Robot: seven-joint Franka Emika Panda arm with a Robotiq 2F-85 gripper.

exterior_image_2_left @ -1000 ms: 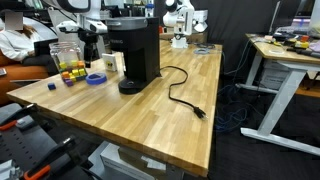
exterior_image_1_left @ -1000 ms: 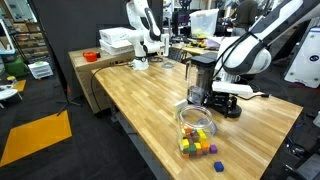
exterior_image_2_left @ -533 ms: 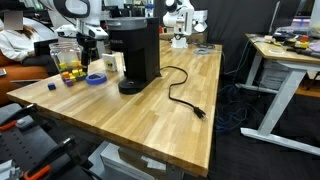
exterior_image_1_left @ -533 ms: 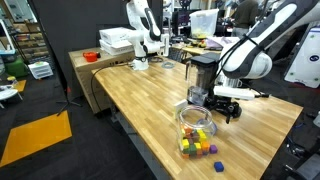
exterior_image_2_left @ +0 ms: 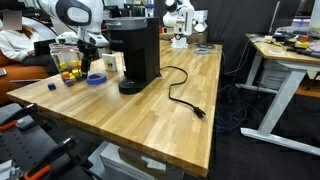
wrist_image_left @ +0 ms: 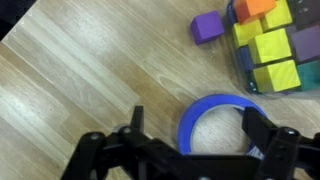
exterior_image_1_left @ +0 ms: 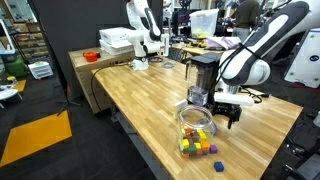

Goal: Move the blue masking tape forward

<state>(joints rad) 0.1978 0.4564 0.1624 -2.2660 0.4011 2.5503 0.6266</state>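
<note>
Wrist view: blue masking tape point(wrist_image_left: 215, 101), flat on the tabletop point(wrist_image_left: 80, 70), lying between the spread black fingers of the Robotiq gripper point(wrist_image_left: 193, 122), nearer the finger at 3 o'clock. Jaws wide open, empty, gripping nothing; apparently poised astride the tape for a pinch across its outer wall, fingertips still a little way above the wood. Tape: thin-walled ring, blue-purple, matte papery band, open centre showing bare wood. Tabletop: pale butcher-block planks, smooth finish, fine straight grain. At 1 o'clock from the tape, clear jar point(wrist_image_left: 275, 45) packed with glossy coloured cubes, just beside the ring and close to the finger at 3 o'clock; likely a crowding hazard on closing. At 12 o'clock, loose purple cube point(wrist_image_left: 207, 27), apart from the ring. In an exterior view, the tape point(exterior_image_2_left: 96, 78) at 4 o'clock of the jar point(exterior_image_2_left: 68, 62) and at 8 o'clock of a black coffee maker point(exterior_image_2_left: 135, 50); black power cord point(exterior_image_2_left: 182, 92) trailing across the planks.
</note>
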